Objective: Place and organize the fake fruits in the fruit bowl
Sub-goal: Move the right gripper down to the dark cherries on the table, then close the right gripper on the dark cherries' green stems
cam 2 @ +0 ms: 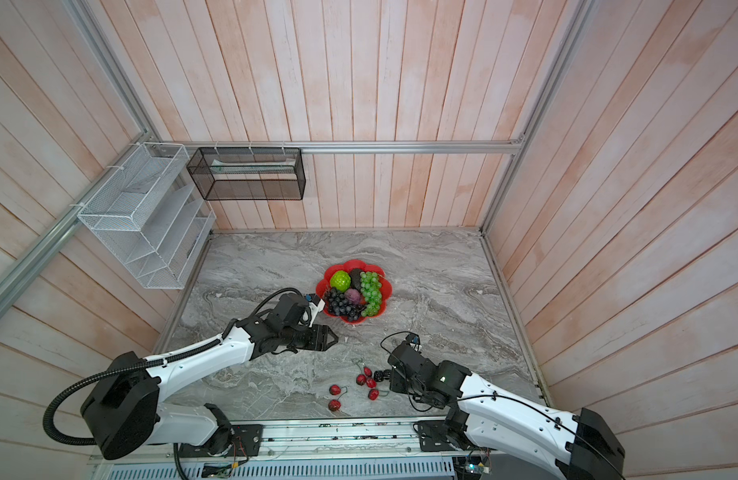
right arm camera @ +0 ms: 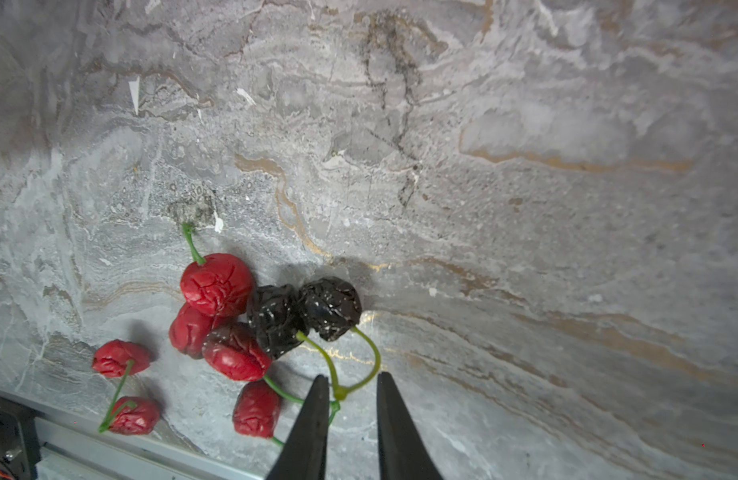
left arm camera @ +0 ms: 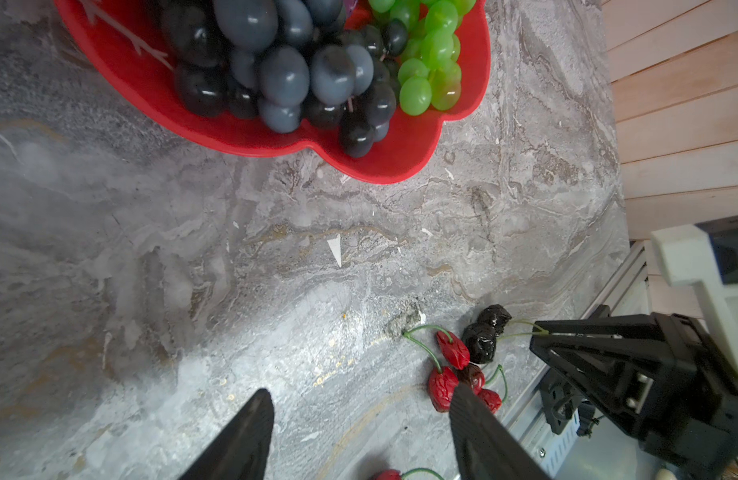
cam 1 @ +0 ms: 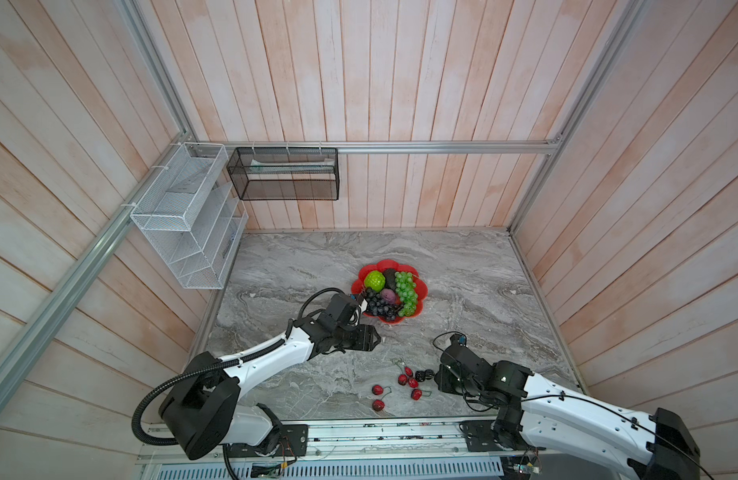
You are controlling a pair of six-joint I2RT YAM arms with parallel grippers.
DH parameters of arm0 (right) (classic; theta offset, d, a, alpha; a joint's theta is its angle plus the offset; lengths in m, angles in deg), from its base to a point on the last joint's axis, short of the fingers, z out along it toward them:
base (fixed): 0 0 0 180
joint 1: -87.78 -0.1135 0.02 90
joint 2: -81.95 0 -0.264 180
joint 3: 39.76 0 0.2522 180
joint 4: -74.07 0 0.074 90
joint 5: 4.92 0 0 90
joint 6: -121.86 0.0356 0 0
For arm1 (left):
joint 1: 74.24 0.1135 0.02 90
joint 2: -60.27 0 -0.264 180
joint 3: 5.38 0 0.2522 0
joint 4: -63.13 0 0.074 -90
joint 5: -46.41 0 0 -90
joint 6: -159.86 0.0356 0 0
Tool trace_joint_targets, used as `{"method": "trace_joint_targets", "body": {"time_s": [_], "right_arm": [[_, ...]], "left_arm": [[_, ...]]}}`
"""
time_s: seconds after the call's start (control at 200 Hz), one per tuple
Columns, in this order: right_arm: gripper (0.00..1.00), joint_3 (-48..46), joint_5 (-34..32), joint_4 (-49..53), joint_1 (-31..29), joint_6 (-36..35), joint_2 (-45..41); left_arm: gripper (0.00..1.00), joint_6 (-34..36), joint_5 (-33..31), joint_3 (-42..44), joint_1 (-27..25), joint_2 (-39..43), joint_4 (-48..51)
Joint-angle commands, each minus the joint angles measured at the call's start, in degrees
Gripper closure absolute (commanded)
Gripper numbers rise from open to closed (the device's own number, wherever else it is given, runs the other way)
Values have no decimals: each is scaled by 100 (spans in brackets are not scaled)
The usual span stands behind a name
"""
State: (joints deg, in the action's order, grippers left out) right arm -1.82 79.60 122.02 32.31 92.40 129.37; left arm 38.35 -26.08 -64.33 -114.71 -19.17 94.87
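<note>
The right gripper (right arm camera: 350,378) sits low over the table (right arm camera: 525,208), its fingers narrow but not touching. They straddle the knot of the green stem (right arm camera: 338,392) that joins the two black berries (right arm camera: 305,311), which lie at 5 o'clock from the fruit bowl (cam 1: 390,264). That thin stem could slip free on lifting. A neighbouring red fruit (right arm camera: 257,409) has its stem against one finger and could be dragged along. The left gripper (left arm camera: 363,390) hovers wide and empty.

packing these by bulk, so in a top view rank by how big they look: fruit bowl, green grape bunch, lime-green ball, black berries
1. fruit bowl
2. green grape bunch
3. lime-green ball
4. black berries, taken as a pair
No two look alike in size in that view.
</note>
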Motion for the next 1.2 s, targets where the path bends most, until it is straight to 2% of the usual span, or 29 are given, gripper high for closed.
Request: {"method": "trace_joint_targets", "body": {"time_s": [0.0,0.265,0.37,0.455,0.695,0.96,1.195], "right_arm": [[81,-80,-63,-75,0,21,-74],[87,-136,5,-229,300,-223,-227],[69,-135,111,-310,383,-156,-450],[66,-169,239,-416,528,-168,-564],[66,-338,772,-752,846,-295,-328],[69,-360,688,-969,870,-469,68],[79,-352,595,-1178,919,-671,389]], "left_arm": [[30,18,-66,-56,2,-97,-75],[30,37,-97,-121,3,-98,30],[30,48,-124,-132,-3,-89,44],[30,41,-120,-136,4,-111,23],[30,125,-130,-227,2,-160,123],[30,158,-177,-233,3,-139,163],[30,166,-180,-219,4,-142,172]]}}
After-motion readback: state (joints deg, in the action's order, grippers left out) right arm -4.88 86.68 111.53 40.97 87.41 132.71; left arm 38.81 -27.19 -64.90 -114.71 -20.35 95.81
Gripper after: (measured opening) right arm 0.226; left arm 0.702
